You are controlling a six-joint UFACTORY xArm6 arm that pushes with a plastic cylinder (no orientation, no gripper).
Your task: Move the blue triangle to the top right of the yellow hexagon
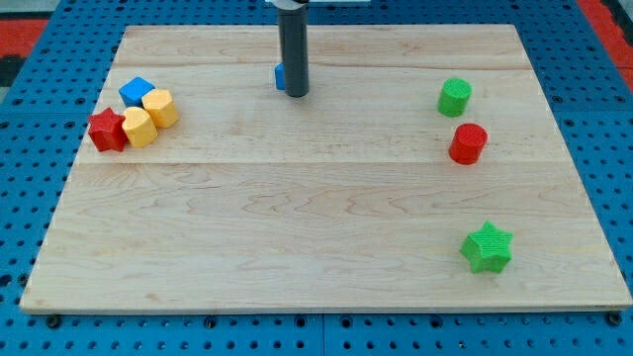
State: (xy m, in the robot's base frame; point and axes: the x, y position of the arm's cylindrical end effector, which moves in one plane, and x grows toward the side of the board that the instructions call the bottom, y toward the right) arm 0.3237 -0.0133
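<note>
My tip (296, 94) is at the view's top centre, touching the right side of a small blue block (281, 76), which the rod mostly hides; its shape cannot be made out. Far to the left sits a cluster: a yellow hexagon (160, 106), a second yellow block (138, 128) below-left of it, a blue cube (136, 92) above-left, and a red star (107, 130) at the far left. The tip is well right of the cluster.
A green cylinder (455, 97) and a red cylinder (468, 143) stand at the right. A green star (487, 248) lies at the lower right. The wooden board (297, 247) rests on a blue pegboard.
</note>
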